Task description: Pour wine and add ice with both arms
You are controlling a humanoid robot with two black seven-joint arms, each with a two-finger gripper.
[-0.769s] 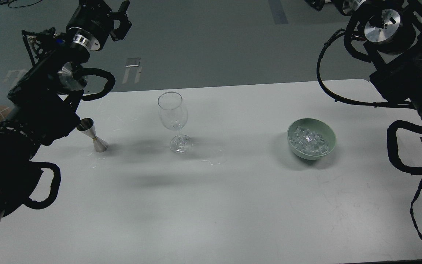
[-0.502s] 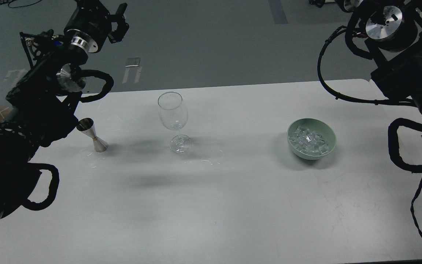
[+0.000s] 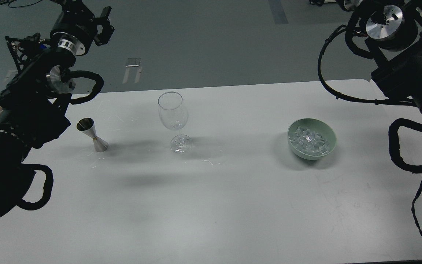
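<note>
While the left arm (image 3: pixel 31 110) rises bent along the table's left edge, its left gripper (image 3: pixel 103 25) hangs beyond the far edge, jaw gap unreadable. Below it stand a steel jigger (image 3: pixel 92 135) and an upright, empty wine glass (image 3: pixel 174 121). Farther right, ice (image 3: pixel 309 142) fills a green bowl (image 3: pixel 328 134). The right arm (image 3: pixel 408 73) folds upward, gripper outside view.

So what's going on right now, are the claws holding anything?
Left claw up high past the table's far edge, holding nothing. Right claw out of view. Ice heaped in green bowl, wine glass empty. Nothing in the way.
</note>
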